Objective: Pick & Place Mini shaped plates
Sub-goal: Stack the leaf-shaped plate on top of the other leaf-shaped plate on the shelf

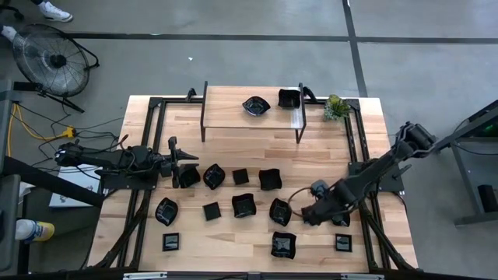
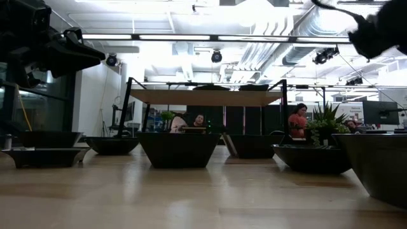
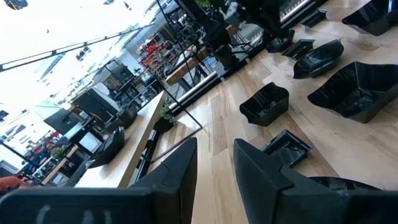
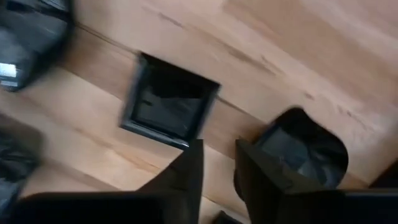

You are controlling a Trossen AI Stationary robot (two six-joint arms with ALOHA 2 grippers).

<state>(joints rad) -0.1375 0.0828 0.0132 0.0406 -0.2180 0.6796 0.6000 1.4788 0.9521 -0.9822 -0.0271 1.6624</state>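
Note:
Several mini shaped plates, small glossy black dishes, lie in loose rows on the wooden table [image 1: 257, 152]. Two more stand on the raised shelf [image 1: 233, 117] at the far side: a wavy one [image 1: 255, 106] and a squarish one [image 1: 289, 98]. My left gripper [image 1: 185, 161] [image 3: 216, 168] hovers at the left end of the back row, just over a dish [image 1: 187, 178], its fingers a narrow gap apart and empty. My right gripper [image 1: 306, 216] [image 4: 219, 162] hangs above bare wood between a round dish [image 1: 280, 211] and a flat square dish [image 4: 168, 106], slightly open and empty.
A small green plant [image 1: 335, 107] stands at the far right, beside the shelf. Black frame rails [image 1: 148, 155] run along both sides of the table. Bare wood lies between the shelf and the dish rows. People sit in the room beyond the table [image 2: 297, 121].

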